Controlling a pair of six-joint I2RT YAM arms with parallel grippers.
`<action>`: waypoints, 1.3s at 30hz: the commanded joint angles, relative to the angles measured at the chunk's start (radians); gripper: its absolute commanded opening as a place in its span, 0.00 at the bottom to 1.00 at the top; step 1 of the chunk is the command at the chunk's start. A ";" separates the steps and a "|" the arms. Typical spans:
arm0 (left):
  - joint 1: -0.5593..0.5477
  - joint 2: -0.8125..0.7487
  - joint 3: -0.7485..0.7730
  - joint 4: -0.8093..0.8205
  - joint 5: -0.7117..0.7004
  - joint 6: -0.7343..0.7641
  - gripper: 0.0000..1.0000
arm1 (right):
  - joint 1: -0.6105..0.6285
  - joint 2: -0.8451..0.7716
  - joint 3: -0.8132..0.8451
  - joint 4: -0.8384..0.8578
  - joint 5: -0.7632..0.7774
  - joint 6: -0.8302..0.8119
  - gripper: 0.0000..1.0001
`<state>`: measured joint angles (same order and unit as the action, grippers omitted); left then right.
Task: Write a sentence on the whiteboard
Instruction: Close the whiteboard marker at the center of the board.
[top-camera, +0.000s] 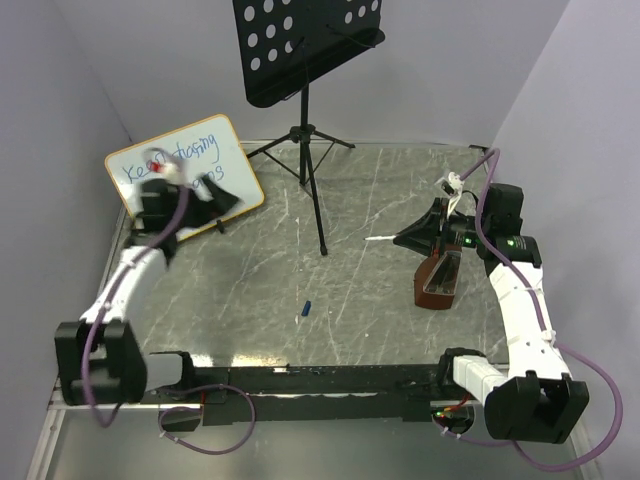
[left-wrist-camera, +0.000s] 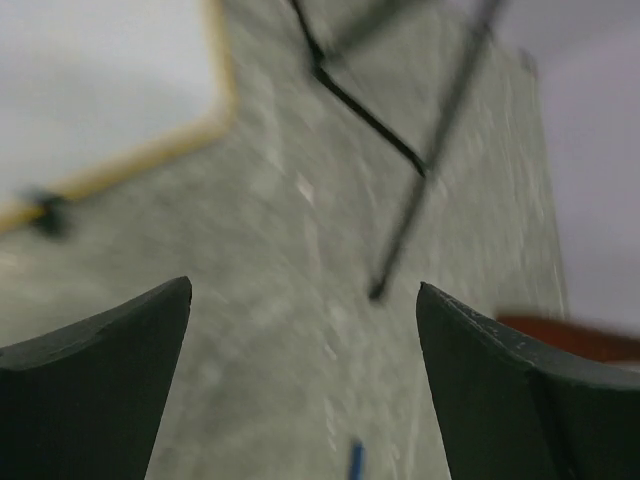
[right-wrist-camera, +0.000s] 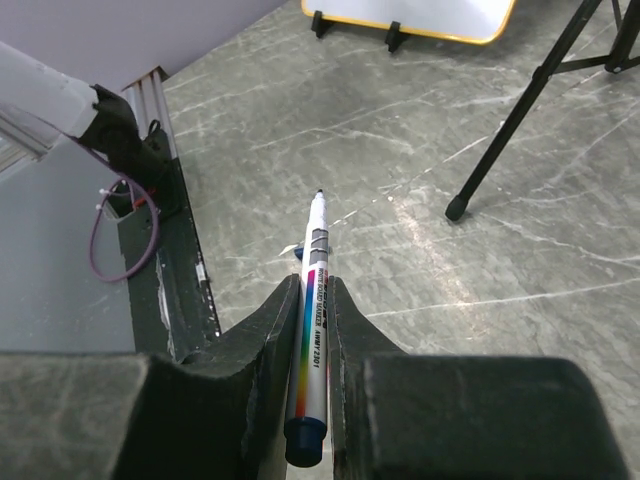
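Top external view: The whiteboard (top-camera: 232, 150) is seen propped at a tilt in the far-left corner of the bench (top-camera: 250, 290). The sentence (top-camera: 190, 152) is written on it in blue, in two lines, and the lower line is partly covered by the left claw (top-camera: 222, 208), which is blurred just in front of the board. A music stand (top-camera: 308, 45) is set at the middle of the far edge. A small blue cap (top-camera: 306, 309) is noted near the bench centre. The right claw (top-camera: 405, 238) is held near the right edge, above a brown object (top-camera: 440, 282), with a marker (top-camera: 382, 239) pointing left.

Left wrist view: The picture is blurred. The left claw (left-wrist-camera: 300, 300) is seen with its fingers wide apart and nothing between them. A rounded corner of the whiteboard frame is seen at upper left.

Right wrist view: The right claw (right-wrist-camera: 312, 290) is clamped on the barrel of the marker, whose bare tip is pointed away over the bench. The whiteboard is seen beyond, standing on two black feet.
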<state>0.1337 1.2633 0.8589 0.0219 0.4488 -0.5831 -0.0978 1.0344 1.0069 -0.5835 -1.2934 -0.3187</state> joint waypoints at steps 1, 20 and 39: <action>-0.383 -0.201 -0.056 -0.266 -0.301 0.017 0.97 | 0.003 -0.030 -0.004 0.043 0.003 -0.006 0.00; -1.195 0.206 0.077 -0.545 -0.771 -0.224 0.61 | 0.003 0.006 -0.011 0.053 0.023 -0.006 0.00; -1.181 0.482 0.276 -0.691 -0.702 -0.109 0.32 | 0.003 0.035 -0.008 0.044 0.036 -0.016 0.00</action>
<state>-1.0542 1.7214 1.1069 -0.6743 -0.2913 -0.7258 -0.0978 1.0706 1.0058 -0.5713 -1.2484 -0.3157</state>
